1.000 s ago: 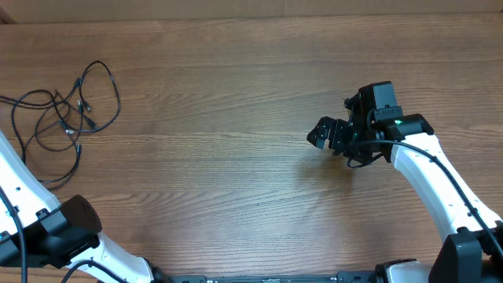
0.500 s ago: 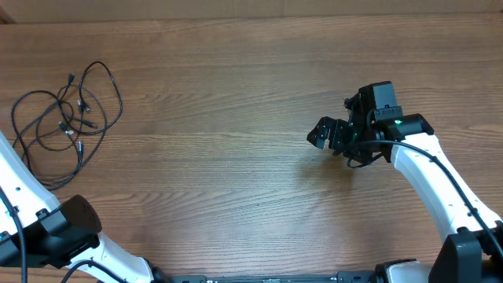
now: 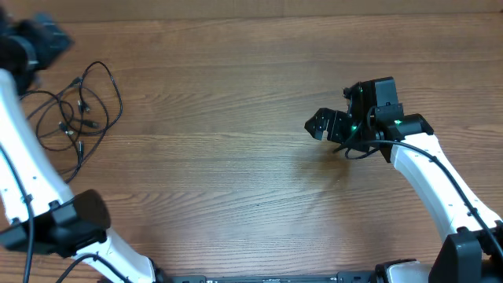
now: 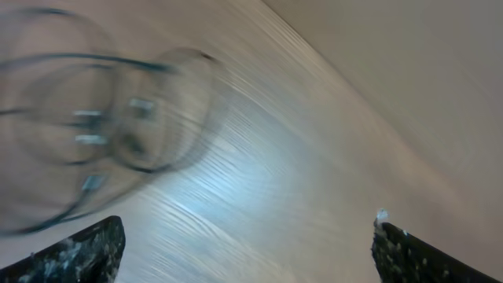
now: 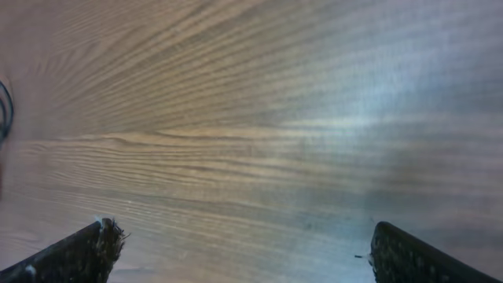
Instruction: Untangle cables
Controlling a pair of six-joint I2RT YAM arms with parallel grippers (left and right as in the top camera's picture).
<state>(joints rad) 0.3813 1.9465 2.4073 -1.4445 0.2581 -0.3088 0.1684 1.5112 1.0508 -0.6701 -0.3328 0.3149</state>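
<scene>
The cables (image 3: 81,108) are thin black cords with small plugs, lying in a loose tangle of loops at the table's far left. In the left wrist view they show as a blurred tangle (image 4: 102,118) at the upper left. My left gripper (image 3: 38,39) is a blurred dark shape above the table's far-left corner, beyond the tangle. It is open (image 4: 247,251), with only bare wood between its fingertips (image 4: 82,251). My right gripper (image 3: 324,126) hovers right of centre, pointing left, far from the cables. It is open (image 5: 244,251) and empty.
The white left arm (image 3: 31,181) runs along the left edge, its link crossing the tangle's left side. The right arm (image 3: 428,177) comes in from the lower right. A sliver of black cord (image 5: 5,110) shows at the right wrist view's left edge.
The left arm has swung up toward the far-left corner and is still blurred. The cable strand that stretched off the left edge has dropped back into the tangle. The right gripper shifted slightly.
</scene>
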